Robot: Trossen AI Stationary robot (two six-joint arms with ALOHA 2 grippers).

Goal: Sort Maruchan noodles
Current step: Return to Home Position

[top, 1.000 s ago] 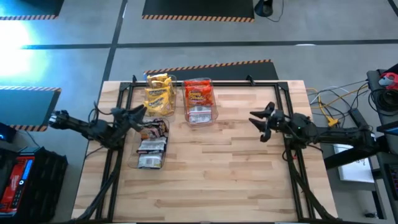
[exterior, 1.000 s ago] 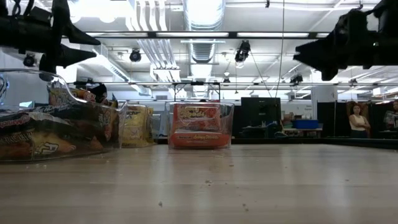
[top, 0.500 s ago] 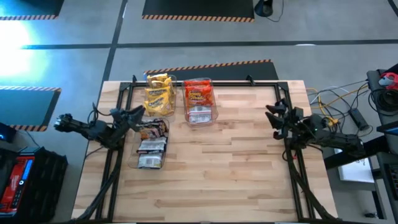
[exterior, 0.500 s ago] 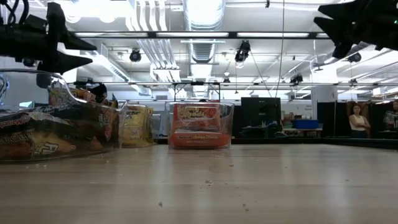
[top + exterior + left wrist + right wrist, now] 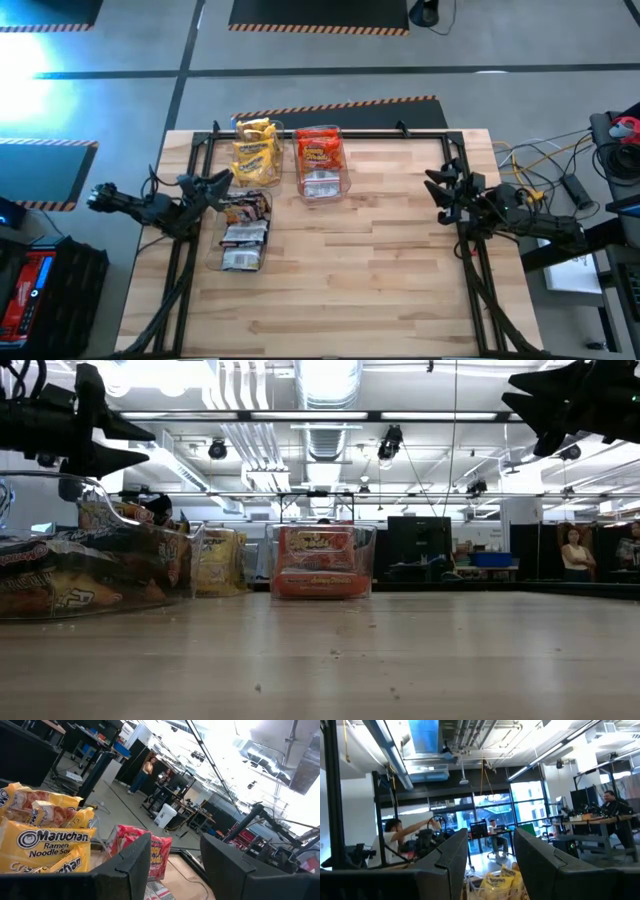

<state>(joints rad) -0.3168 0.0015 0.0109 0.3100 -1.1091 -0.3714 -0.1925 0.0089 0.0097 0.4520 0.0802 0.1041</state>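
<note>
Right gripper (image 5: 437,191) has pulled back rightward — fingers apart (empty); left gripper (image 5: 225,185) waits, fingers likewise apart.

left gripper (image 5: 215,184) raised, right gripper (image 5: 441,190) raised (fingers apart)

Noodle pkts (image 5: 255,155) in bins (image 5: 343,165), L gripper (image 5: 218,183) adjacent, R gripper (image 5: 438,186) apart

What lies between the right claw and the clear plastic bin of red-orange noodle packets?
Only bare wooden tabletop, seen in the high view, separates the right claw from the clear plastic bin.
</note>
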